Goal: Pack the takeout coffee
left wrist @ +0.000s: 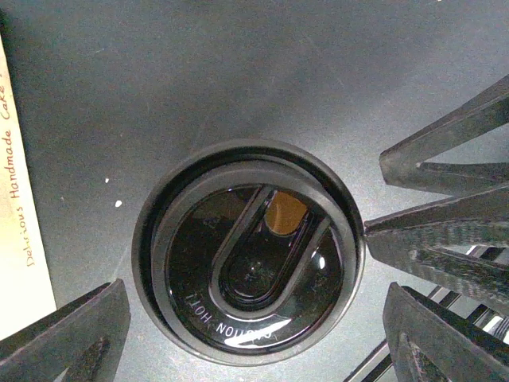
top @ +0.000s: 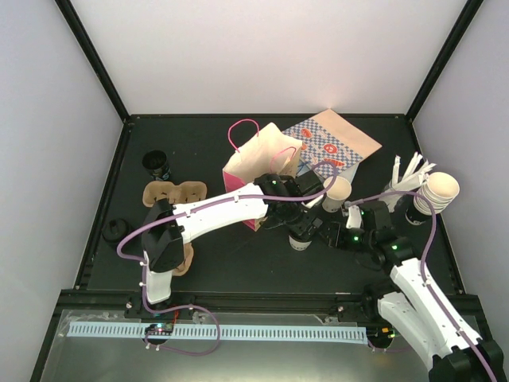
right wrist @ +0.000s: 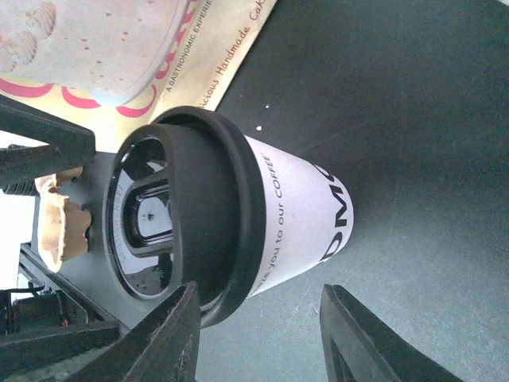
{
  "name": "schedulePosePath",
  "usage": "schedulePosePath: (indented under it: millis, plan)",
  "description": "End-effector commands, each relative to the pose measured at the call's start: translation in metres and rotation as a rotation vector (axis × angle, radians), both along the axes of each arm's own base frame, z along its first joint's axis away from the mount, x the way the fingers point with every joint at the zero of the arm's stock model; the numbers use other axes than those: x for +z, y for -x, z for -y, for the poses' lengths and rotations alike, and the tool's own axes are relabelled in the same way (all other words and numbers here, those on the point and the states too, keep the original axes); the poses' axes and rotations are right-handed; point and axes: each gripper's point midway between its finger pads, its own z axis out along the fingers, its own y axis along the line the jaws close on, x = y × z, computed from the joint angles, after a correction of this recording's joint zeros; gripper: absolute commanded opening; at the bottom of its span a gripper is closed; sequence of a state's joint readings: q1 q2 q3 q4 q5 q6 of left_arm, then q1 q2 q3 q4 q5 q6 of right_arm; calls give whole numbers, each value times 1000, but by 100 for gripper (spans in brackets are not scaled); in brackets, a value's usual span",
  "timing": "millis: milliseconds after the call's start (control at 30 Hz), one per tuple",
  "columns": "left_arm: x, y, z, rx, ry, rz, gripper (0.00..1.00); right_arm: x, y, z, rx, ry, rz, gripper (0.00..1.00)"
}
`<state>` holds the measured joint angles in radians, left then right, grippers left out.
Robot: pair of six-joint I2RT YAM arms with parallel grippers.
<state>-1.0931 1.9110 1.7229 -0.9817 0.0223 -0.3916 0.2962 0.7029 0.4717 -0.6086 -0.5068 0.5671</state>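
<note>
1. Where the dark worktop (top: 199, 147) is busiest, around its middle, both arms reach in from the near edge.
2. The pink bag (top: 253, 171) stands upright, mouth open, just beyond the middle; a patterned paper bag (top: 338, 143) lies flat behind it.
3. The left gripper (left wrist: 256, 288) hangs straight above the coffee, its fingers (left wrist: 79, 334) spread wide either side of the lid, not touching it.
4. The right gripper (right wrist: 261, 293) is beside the cup with fingers apart: one is at the lid's rim, and I cannot tell whether it touches. The other stands clear of the wall.
5. The takeout coffee (right wrist: 294, 215), white with dark print, stands upright on the worktop just nearside of the pink bag, outside it.
6. Its black lid (left wrist: 250, 255) sits fully on.
</note>
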Motion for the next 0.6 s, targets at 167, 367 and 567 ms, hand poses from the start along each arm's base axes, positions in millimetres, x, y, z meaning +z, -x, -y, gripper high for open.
schedulePosePath:
  millis: [167,367,567]
  plan:
    - [-4,-8,10,-39,14,31,88,-3,-2,-7,12,-38,-12,43]
    - [-11,-8,13,-52,6,24,88,-3,-3,-8,15,-43,-12,43]
    - [-19,-9,13,-56,-10,19,85,-8,-3,-7,13,-36,-25,43]
